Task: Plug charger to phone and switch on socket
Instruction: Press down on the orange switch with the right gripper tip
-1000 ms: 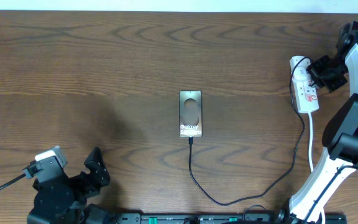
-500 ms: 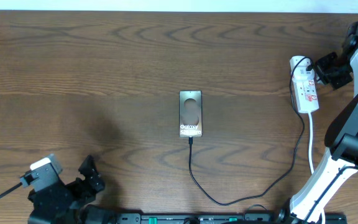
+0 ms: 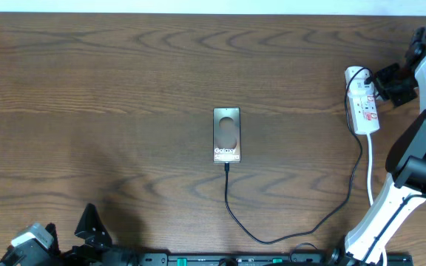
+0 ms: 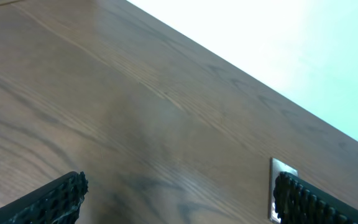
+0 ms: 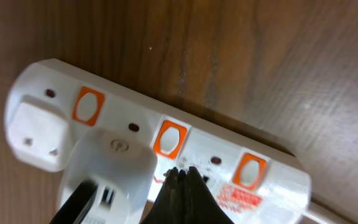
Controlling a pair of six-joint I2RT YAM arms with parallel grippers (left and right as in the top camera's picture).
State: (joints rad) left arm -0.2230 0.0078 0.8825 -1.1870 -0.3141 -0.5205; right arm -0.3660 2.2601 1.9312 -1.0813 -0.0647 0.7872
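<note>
The phone (image 3: 226, 135) lies flat at the table's middle, lettering up. The charger's black cable (image 3: 272, 239) runs from the phone's near end, loops right and climbs to the socket (image 3: 364, 103). In the right wrist view the white adapter (image 5: 104, 165) sits plugged into the socket (image 5: 278, 183), beside the orange switches (image 5: 169, 138). My right gripper (image 5: 182, 171) is shut with nothing in it, its tips just above the strip's face near the middle switch. My left gripper (image 4: 179, 199) is open and empty, high over bare wood. An edge of the phone (image 4: 278, 186) shows by its right finger.
The socket's thick white cord (image 3: 370, 166) runs toward the front beside the right arm (image 3: 409, 162). A second white plug (image 5: 33, 134) sits at the strip's end. The left arm (image 3: 50, 251) is at the front-left edge. A black rail (image 3: 235, 260) lines the front edge.
The left arm has drawn back toward the front-left corner, its gripper still open. The right gripper slid slightly right of the strip's top early on, then held still, shut.
</note>
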